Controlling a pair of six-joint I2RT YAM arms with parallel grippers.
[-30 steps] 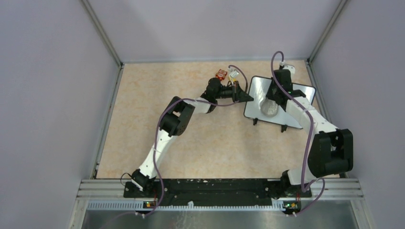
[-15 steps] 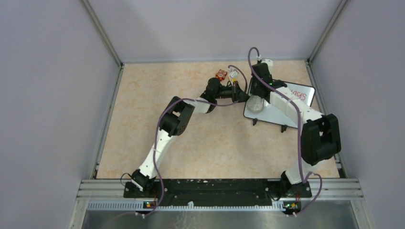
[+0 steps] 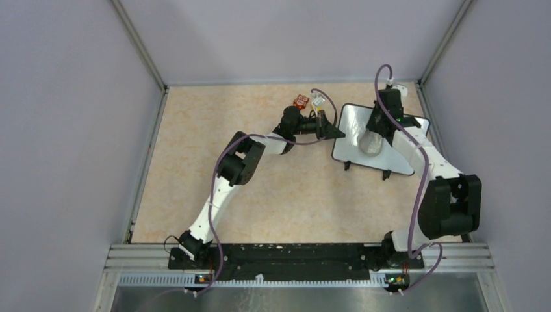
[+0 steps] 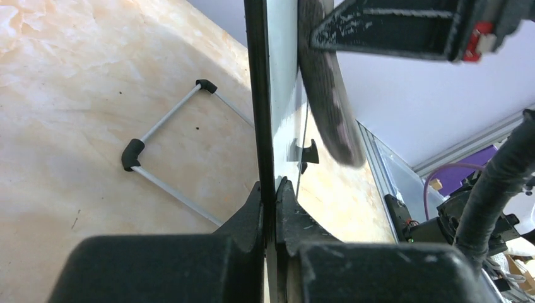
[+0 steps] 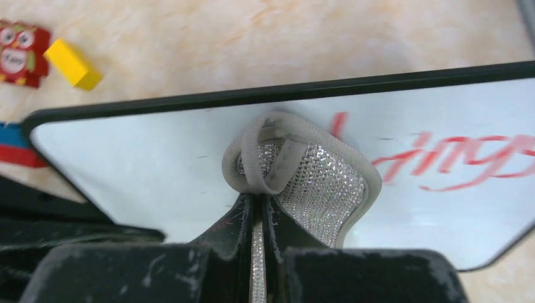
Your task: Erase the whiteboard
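Left gripper (image 4: 270,189) clamps the whiteboard's (image 3: 353,123) nine-o'clock edge, at the table's (image 3: 195,162) one o'clock. Right gripper (image 5: 258,203) pinches a grey cloth (image 5: 315,183) against its face, hiding part of the red writing (image 5: 454,158), which runs out of frame.

Whiteboard (image 5: 158,164): red handwriting (image 5: 467,161) runs across its face, seen from the right wrist. The end reads roughly "ings". The first letter is partly covered by the cloth (image 5: 315,183), so cannot tell. Red block (image 5: 19,53) beside the board has a printed picture, with lettering too small to read.
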